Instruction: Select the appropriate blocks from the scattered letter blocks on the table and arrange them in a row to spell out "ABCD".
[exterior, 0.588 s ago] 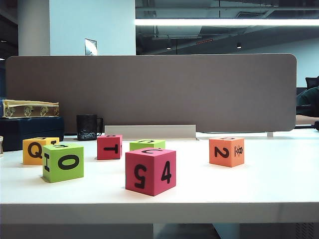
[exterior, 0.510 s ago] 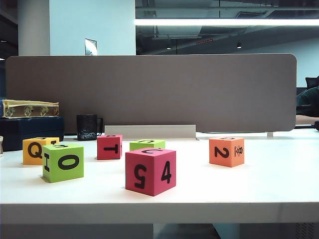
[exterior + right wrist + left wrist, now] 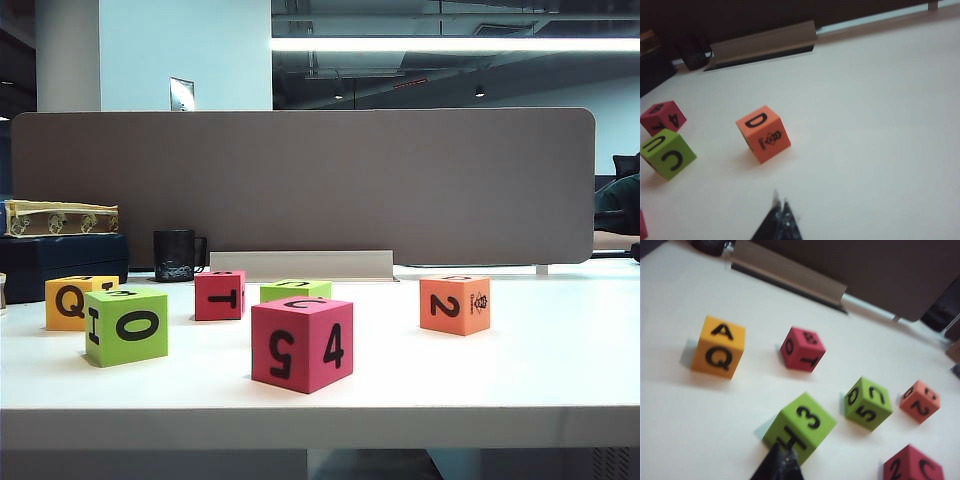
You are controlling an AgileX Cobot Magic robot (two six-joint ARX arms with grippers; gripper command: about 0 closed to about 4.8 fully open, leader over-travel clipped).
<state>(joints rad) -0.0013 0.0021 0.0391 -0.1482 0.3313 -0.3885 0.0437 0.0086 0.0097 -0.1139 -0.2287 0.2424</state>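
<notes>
Six letter blocks stand apart on the white table (image 3: 560, 370): yellow-orange Q (image 3: 70, 302), lime 0 (image 3: 128, 325), red T (image 3: 220, 295), a lime block (image 3: 295, 290) behind, red 5/4 (image 3: 302, 343) and orange 2 (image 3: 455, 304). Neither gripper shows in the exterior view. My left gripper (image 3: 782, 460) is shut and empty, hovering just before the lime 3/H block (image 3: 800, 426); the yellow-orange block (image 3: 718, 346) shows A on top. My right gripper (image 3: 781, 207) is shut and empty, a little short of the orange block (image 3: 763, 133), which has D on top.
A grey fabric divider (image 3: 400, 180) closes off the back of the table, with a metal rail (image 3: 300, 264) at its foot. A black mug (image 3: 175, 255) and a dark case with a patterned box (image 3: 60, 218) on it stand at the back left.
</notes>
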